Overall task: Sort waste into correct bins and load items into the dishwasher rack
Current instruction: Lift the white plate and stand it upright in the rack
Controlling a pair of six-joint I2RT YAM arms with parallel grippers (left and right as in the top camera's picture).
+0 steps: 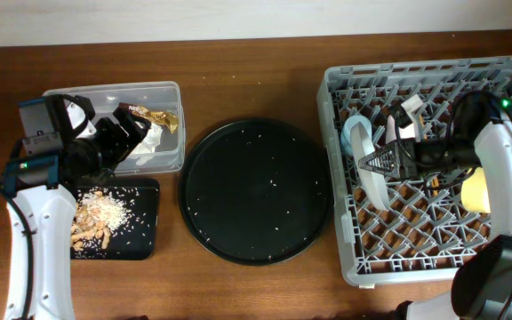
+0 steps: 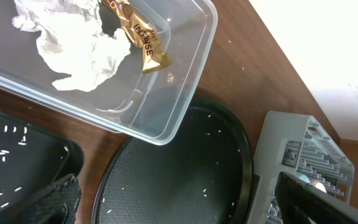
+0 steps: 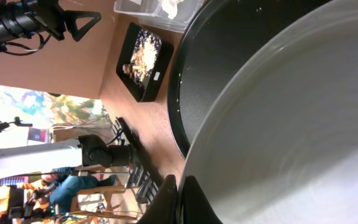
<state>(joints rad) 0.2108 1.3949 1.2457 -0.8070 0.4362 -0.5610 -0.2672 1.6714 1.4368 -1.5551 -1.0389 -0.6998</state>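
The clear tub (image 1: 167, 93) holds the crumpled white tissue (image 2: 79, 46) and the gold-and-brown wrapper (image 2: 138, 34). The shallow black tray (image 1: 140, 227) holds brown food scraps and rice (image 1: 96, 218). My left gripper (image 1: 132, 133) hovers over the tub; in the left wrist view its jaws (image 2: 185, 205) are open and empty. My right gripper (image 1: 372, 162) is shut on the rim of the pale plate (image 3: 303, 124), which stands on edge (image 1: 373, 187) in the grey dishwasher rack (image 1: 416, 271). A light-blue cup (image 1: 356, 132) and the yellow bowl (image 1: 476, 191) are in the rack. The pink cup and chopsticks are hidden.
The large round black tray (image 1: 256, 191), dotted with rice grains, lies between the bins and the rack. It also shows in the left wrist view (image 2: 179, 168) and the right wrist view (image 3: 229, 56). Brown wooden table all round.
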